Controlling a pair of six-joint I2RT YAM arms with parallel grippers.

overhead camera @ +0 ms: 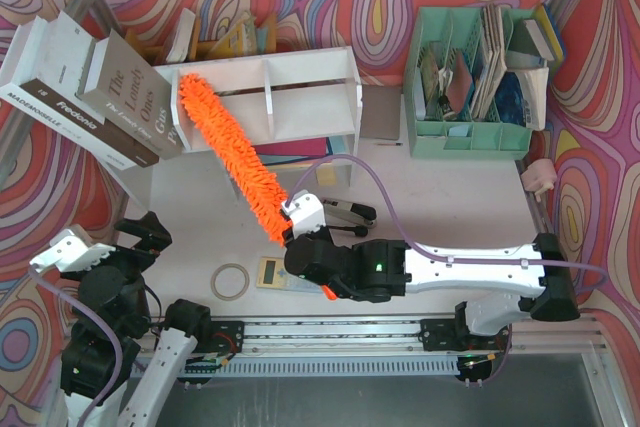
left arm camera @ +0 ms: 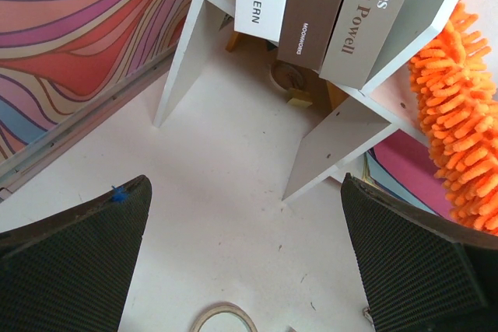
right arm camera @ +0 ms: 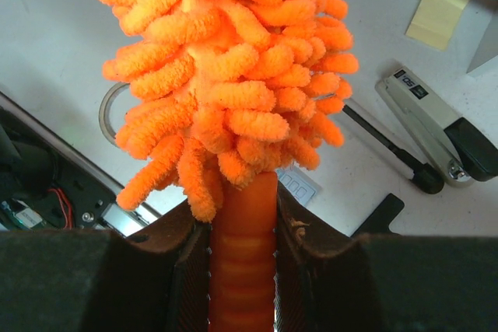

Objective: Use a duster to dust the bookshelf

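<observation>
**Duster (overhead camera: 235, 152) slanted up onto the bookshelf (overhead camera: 310, 107), handle pinched in the right claw (overhead camera: 300, 222)**

The right claw is clamped on the ribbed orange handle just below the fluff, as the right wrist view shows, with both dark pads pressed against its sides. Gripping that low probably leaves the whole head of the long, bright-orange fluffy microfibre duster free to sweep. From the grip the head runs up and to the left. Its far tip lies on the left end of the flat top of the small white wooden bookshelf, beside the first divider fin. That slant looks chosen so the fibres drag along the top while the arm stays clear over the table.

Just beside the right claw on the white tabletop lie a black-and-silver stapler (overhead camera: 345, 212), a yellowish calculator (overhead camera: 272, 272) and a roll of tape (overhead camera: 232, 280).

The left claw (overhead camera: 105, 242) hangs well apart at the near-left corner. Its jaws are spread wide with nothing between them, seemingly parked out of the way.
</observation>
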